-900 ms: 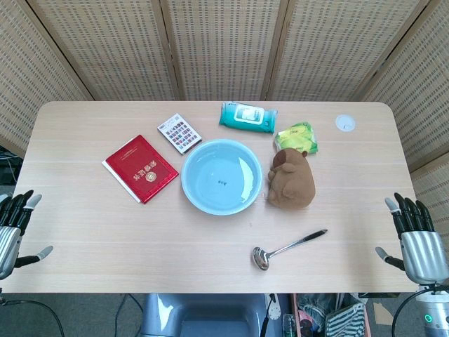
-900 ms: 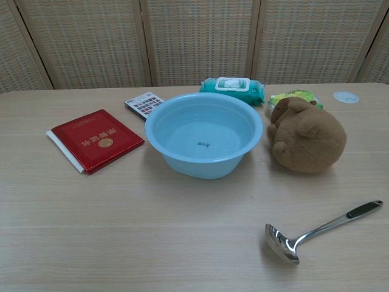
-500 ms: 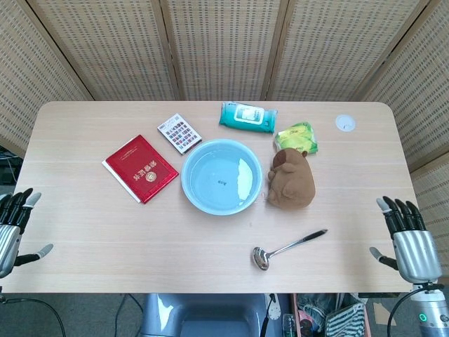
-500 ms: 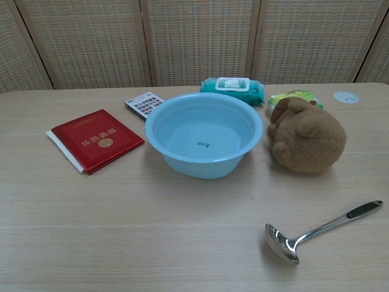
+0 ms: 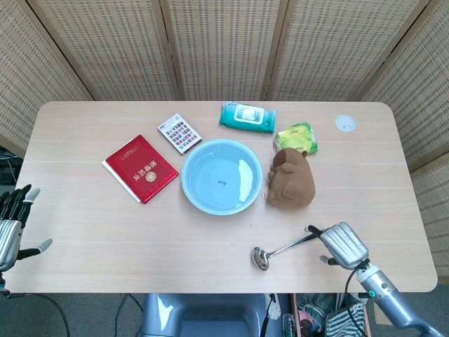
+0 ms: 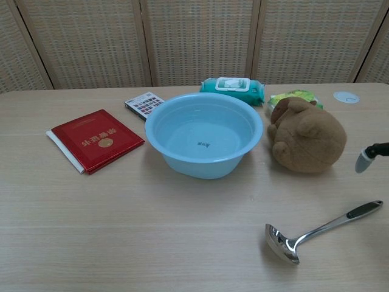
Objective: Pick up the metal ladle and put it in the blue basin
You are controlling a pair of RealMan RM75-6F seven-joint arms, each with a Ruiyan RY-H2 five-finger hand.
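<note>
While the metal ladle (image 5: 286,248) lies flat on the tabletop (image 5: 91,232) near the front edge, at about five o'clock from the blue basin (image 5: 222,176), the right hand (image 5: 342,245) hangs just above the handle end. Its bowl points toward the front edge and its handle runs up toward two o'clock. Nothing is held in that hand; its back faces the head camera, a dark fingertip shows beside the handle tip, and whether the fingers are spread or curled cannot be told. In the chest view only one fingertip (image 6: 366,159) of it enters at the right edge, clear above the ladle's dark grip.

The basin stands upright near the middle of the tabletop, with water in it. A brown plush toy (image 5: 290,179) sits at its three o'clock, touching or nearly touching the rim. A red booklet (image 5: 140,168) lies at nine o'clock, a small printed card (image 5: 179,133) at eleven, a teal wipes pack (image 5: 248,117) at one, and a green packet (image 5: 297,137) just behind the toy.

The left hand (image 5: 12,226) hovers off the tabletop's left edge, fingers spread and holding nothing.
</note>
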